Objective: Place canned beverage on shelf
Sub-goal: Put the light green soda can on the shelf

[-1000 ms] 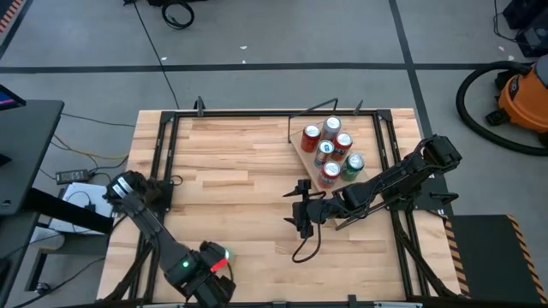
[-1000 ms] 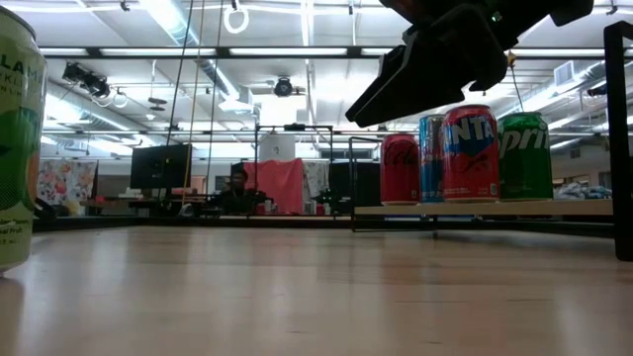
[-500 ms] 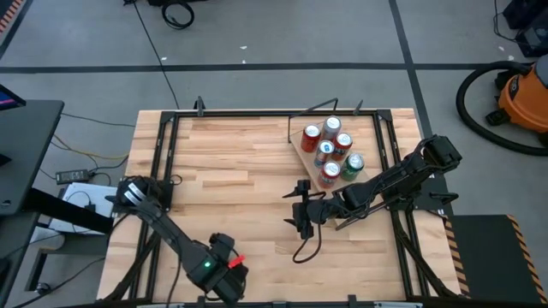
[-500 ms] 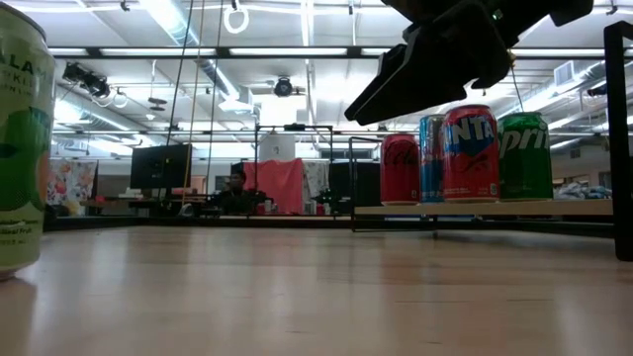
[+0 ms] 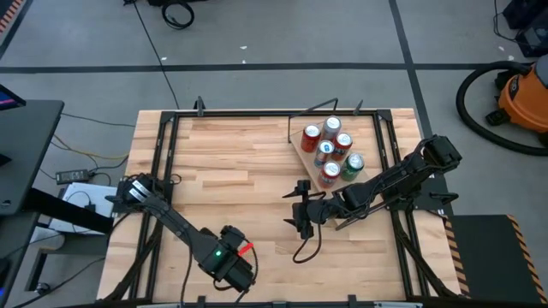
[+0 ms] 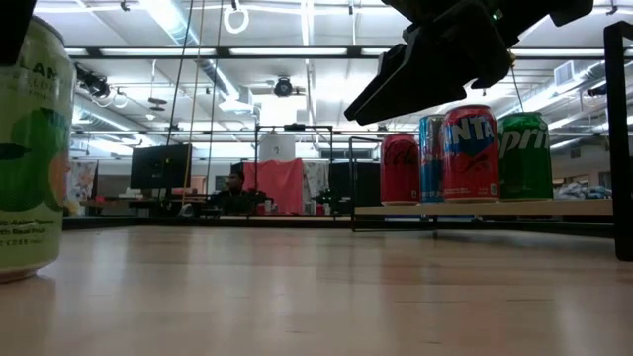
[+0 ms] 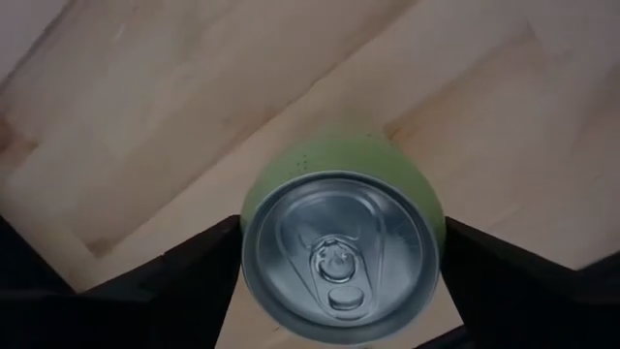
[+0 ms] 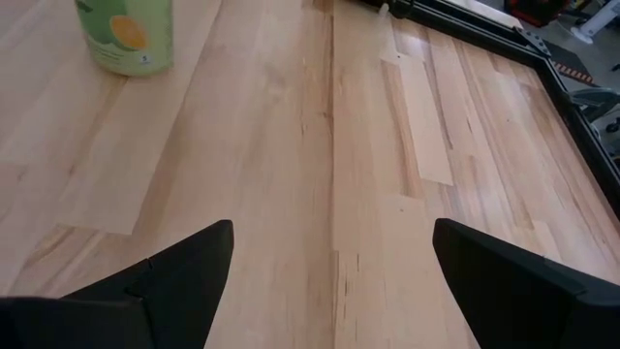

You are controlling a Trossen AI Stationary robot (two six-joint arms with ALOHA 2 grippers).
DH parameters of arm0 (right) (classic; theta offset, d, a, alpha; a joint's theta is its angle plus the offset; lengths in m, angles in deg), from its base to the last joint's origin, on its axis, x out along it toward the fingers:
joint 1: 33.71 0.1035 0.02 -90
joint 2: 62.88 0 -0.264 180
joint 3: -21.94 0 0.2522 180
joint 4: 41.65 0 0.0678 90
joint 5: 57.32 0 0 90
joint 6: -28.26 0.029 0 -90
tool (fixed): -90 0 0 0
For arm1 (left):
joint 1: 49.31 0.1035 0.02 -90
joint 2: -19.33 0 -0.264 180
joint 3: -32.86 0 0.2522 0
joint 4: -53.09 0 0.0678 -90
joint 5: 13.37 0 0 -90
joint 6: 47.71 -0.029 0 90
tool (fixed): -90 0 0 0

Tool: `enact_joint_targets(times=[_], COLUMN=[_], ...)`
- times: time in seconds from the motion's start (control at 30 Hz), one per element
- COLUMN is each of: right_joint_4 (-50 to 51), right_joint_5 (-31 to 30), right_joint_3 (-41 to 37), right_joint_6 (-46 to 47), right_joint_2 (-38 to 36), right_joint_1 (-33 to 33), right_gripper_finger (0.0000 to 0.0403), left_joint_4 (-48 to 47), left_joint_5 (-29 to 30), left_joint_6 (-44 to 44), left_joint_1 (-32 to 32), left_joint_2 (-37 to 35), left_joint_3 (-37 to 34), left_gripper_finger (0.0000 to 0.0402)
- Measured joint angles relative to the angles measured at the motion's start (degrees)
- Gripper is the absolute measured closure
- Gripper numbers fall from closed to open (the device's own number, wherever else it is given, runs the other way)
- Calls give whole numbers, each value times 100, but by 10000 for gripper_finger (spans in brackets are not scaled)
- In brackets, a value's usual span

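A green can [image 7: 341,242] stands upright between the fingers of my left gripper [image 5: 233,267] near the table's near edge. It also shows in the low view [image 6: 30,158] and the right wrist view [image 8: 124,37]. In the high view the gripper hides it. The shelf [image 5: 306,159], a small light-wood board at the far right, carries several cans [image 5: 332,150], seen side-on in the low view [image 6: 470,153]. My right gripper [image 5: 303,214] is open and empty, above the table just near and left of the shelf. My left gripper is open around the green can just below the top rim [image 7: 250,254], one finger [image 7: 184,271] on each side. The fingers come from above, pointing down. The can is upright; its base [image 6: 25,269] is on the tabletop.
Black metal frame rails [image 5: 163,162] run along the table's left, right and far sides. A black cable [image 5: 306,248] loops in the air from my right gripper. Bare wood [image 5: 240,162] lies between the green can and the shelf.
My left gripper has gone toward the table's right edge along the near edge, to the green can. The can has stayed upright.
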Motion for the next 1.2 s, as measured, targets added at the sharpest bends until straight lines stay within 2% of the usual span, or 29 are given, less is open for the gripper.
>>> enact_joint_targets(times=[0.23, 0.43, 0.57, 0.67, 0.9, 1.03, 1.2], right_joint_4=[0, 5, 28, 44, 110, 188, 184], right_joint_5=[2, 2, 2, 2, 9, 45, 46], right_joint_3=[0, 0, 0, 0, 0, 0, 0], right_joint_6=[7, 5, 11, 9, 81, 158, 155], right_joint_2=[0, 0, 0, 0, 0, 0, 0], right_joint_1=[17, 15, 15, 15, 15, 20, 47], right_gripper_finger=[37, 37, 37, 37, 37, 37, 37], left_joint_4=[0, -1, 93, 107, 109, 112, 148], left_joint_5=[107, 587, 640, 640, 616, 680, 778], left_joint_6=[-1912, -4450, -6210, -7159, -8770, -9342, -9730], left_joint_1=[116, 142, 146, 143, 205, 205, 191], left_joint_2=[-8, -7, -6, -6, -6, -6, -2], left_joint_3=[3, 1, 1, 1, 1, 1, -10], left_gripper_finger=[87, 80, 79, 79, 79, 71, 38])
